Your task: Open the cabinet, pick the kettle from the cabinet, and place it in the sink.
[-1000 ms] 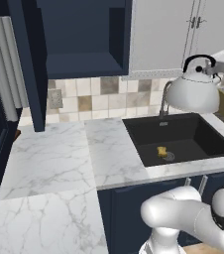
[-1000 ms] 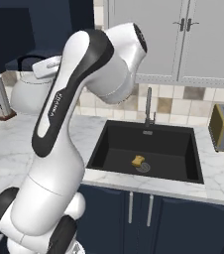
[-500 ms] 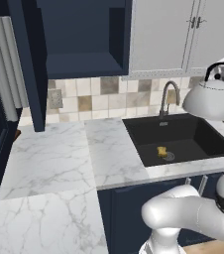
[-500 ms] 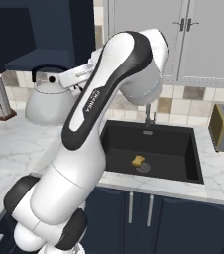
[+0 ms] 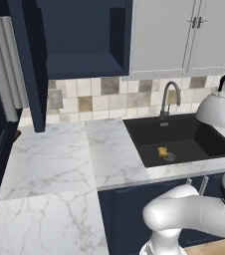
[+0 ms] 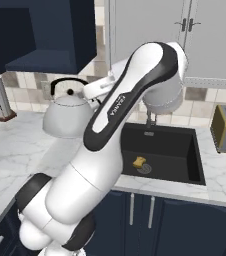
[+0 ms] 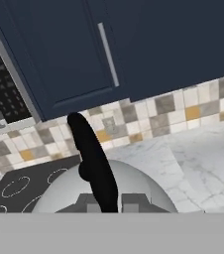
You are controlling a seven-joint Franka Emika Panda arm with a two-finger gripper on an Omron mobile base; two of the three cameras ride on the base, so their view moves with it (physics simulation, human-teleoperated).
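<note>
Above the counter, just off the sink's edge: the squat white-silver dome kettle with the thin black arched handle hangs in the air, carried by the gripper. Hand view shows the jaws pinched narrow on that black handle, one finger either side of it, dome right below. Versus a second ago, the kettle has swung across the left base view from above the basin to the frame's right edge, and the arm has unfolded and reached out with it; the kettle is also further right in the right base view. The dark navy upper cabinet stands open with its shelf bare, so you're past open and pick. What's left is the place: the large matte black sink with the curved steel gooseneck faucet sits clear except for a small yellow object near the drain. My read: the kettle is beside the basin, not over it, so you need a lateral move before lowering. Watch the faucet on the way in.
</note>
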